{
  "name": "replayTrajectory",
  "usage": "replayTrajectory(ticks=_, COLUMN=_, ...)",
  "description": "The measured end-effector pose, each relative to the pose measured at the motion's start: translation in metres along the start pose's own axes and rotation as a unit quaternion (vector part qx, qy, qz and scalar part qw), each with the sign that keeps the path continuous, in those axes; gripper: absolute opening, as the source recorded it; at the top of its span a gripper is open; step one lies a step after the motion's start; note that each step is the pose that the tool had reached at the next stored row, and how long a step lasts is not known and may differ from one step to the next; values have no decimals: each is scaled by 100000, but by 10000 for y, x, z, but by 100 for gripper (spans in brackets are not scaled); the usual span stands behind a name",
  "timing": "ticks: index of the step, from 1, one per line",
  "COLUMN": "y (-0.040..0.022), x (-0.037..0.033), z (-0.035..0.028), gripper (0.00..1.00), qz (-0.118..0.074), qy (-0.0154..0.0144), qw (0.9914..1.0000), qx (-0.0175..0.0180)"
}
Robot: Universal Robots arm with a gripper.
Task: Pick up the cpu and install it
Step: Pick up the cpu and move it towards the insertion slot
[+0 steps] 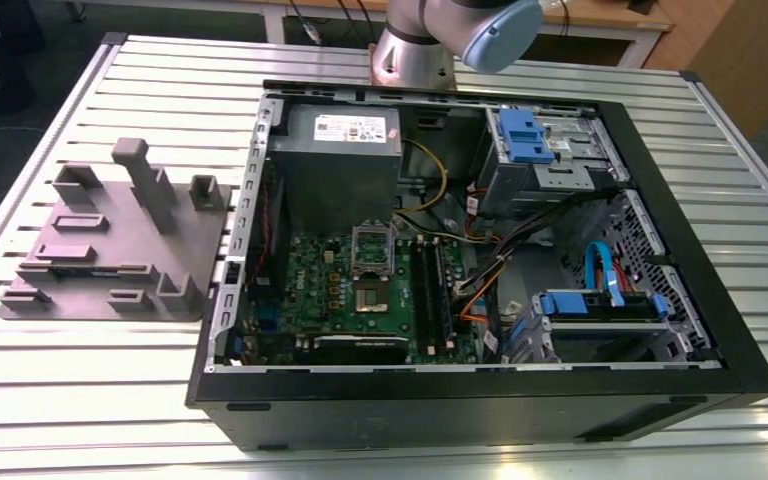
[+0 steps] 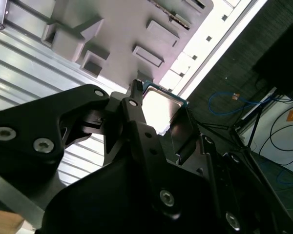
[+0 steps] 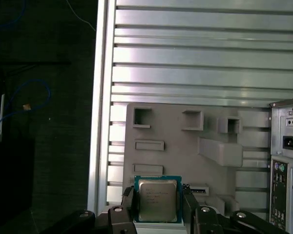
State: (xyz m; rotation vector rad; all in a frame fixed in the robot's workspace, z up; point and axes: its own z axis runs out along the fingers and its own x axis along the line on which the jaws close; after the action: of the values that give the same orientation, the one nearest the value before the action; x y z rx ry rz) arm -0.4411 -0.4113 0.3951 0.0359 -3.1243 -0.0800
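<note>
Cpu (image 3: pixel 157 200) pinched between fingers (image 3: pixel 188 207), grey fixture tray (image 3: pixel 185 141) beyond, computer case (image 3: pixel 288 165) alongside.

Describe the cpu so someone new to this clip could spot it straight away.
In the first wrist view, find the grey moulded tray on the slatted table. In front of it, the gripper clamps the cpu. It is the one small flat square with a silvery top and green rim; the tray's pockets are plain grey.
</note>
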Motion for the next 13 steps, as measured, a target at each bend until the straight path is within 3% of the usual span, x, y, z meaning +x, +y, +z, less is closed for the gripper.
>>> replayTrajectory(ticks=13, y=0, x=-43, z=1, gripper=47, qz=6, qy=-10, qw=100000, qx=-8)
